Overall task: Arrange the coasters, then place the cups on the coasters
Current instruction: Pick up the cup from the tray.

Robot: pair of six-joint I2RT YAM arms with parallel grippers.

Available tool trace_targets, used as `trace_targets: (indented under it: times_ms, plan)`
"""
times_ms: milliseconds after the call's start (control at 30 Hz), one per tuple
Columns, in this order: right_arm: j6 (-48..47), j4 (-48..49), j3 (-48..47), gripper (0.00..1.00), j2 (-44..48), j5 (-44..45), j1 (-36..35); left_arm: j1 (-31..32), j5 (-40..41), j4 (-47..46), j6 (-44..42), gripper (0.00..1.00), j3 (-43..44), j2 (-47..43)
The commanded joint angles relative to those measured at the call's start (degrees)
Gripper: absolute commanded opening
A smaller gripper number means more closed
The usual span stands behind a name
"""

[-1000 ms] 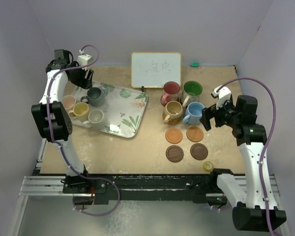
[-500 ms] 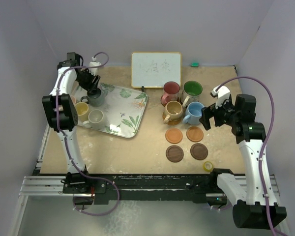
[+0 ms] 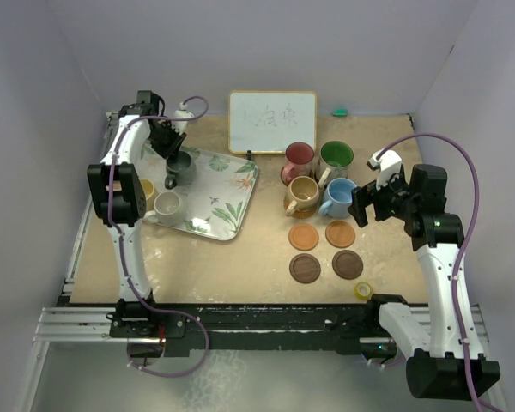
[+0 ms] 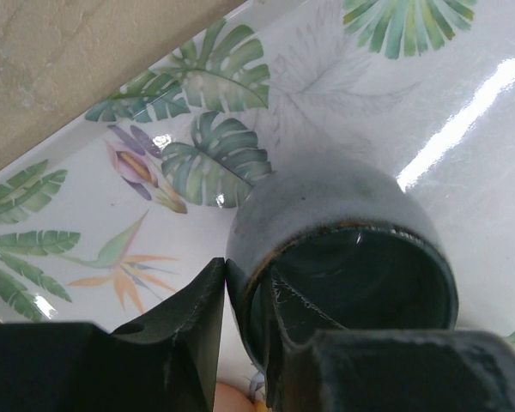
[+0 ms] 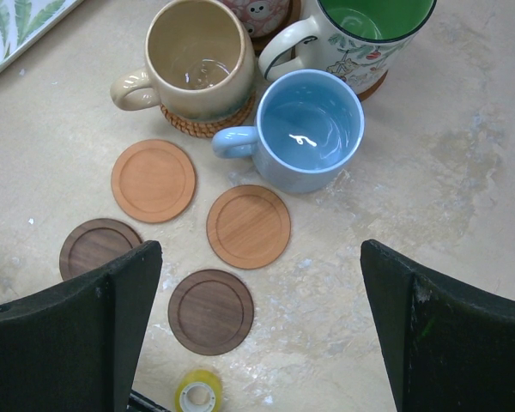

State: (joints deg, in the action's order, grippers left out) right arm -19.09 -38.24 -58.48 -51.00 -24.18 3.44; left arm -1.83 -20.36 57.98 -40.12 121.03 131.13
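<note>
The grey cup (image 3: 178, 163) (image 4: 343, 206) stands on the leaf-patterned tray (image 3: 227, 225). My left gripper (image 3: 170, 148) (image 4: 245, 300) is shut on its near wall, one finger inside and one outside. A yellow cup (image 3: 146, 186) and a white cup (image 3: 167, 204) stand on the tray too. The red (image 3: 299, 157), green (image 3: 336, 156), tan (image 3: 303, 193) and blue (image 3: 337, 196) (image 5: 313, 129) cups cluster at right. Below them lie two orange coasters (image 3: 304, 236) (image 5: 153, 180) and two dark brown coasters (image 3: 305, 268) (image 5: 210, 311). My right gripper (image 3: 366, 203) (image 5: 257, 256) hangs open above these coasters, holding nothing.
A whiteboard (image 3: 273, 121) leans against the back wall. A small yellow tape roll (image 3: 363, 290) (image 5: 197, 393) lies near the front edge, right of the dark coasters. The tan cup (image 5: 193, 56) rests on a woven coaster (image 5: 208, 127).
My left arm has swung right and down onto the grey cup, and its jaws have closed on the cup's wall. The right arm has not moved.
</note>
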Motion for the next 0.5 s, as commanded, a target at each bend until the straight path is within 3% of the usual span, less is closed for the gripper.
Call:
trace_targets:
  times_ms: [0, 467]
  plan:
    - [-0.69, 1.34, -0.84, 1.00, 0.46, -1.03, 0.16, 2.00, -1.96, 0.09, 0.99, 0.17, 0.44, -0.82]
    - [-0.68, 1.28, -0.80, 1.00, 0.56, -1.35, 0.18, 3.76, 0.03, -4.60, 5.19, 0.20, -6.62, -4.41]
